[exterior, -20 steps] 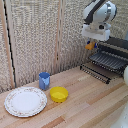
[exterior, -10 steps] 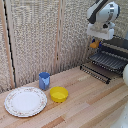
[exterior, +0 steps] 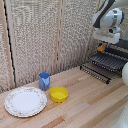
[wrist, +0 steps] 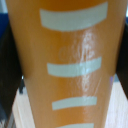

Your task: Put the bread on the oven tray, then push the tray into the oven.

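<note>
In the exterior view my clamp [exterior: 102, 45] hangs from the white arm at the upper right. It is shut on the bread [exterior: 102, 48], a small orange-brown chunk held just above the near end of the oven pan [exterior: 109, 61]. The dark ribbed pan sticks out of the front of the oven [exterior: 122, 46] at the exterior view's right edge. In the wrist view the bread [wrist: 70, 55] fills the picture as an orange-brown surface with pale stripes; the dark fingers show at its left and right edges.
A blue cup [exterior: 44, 80], a yellow bowl [exterior: 59, 94] and a round patterned white plate [exterior: 25, 101] stand on the wooden table [exterior: 85, 100] at the exterior view's left. A woven screen stands behind. A white rounded shape [exterior: 125, 73] is at the right edge.
The clamp with the bread has moved a little toward the exterior view's right and slightly down, closer over the pan. Nothing else has moved.
</note>
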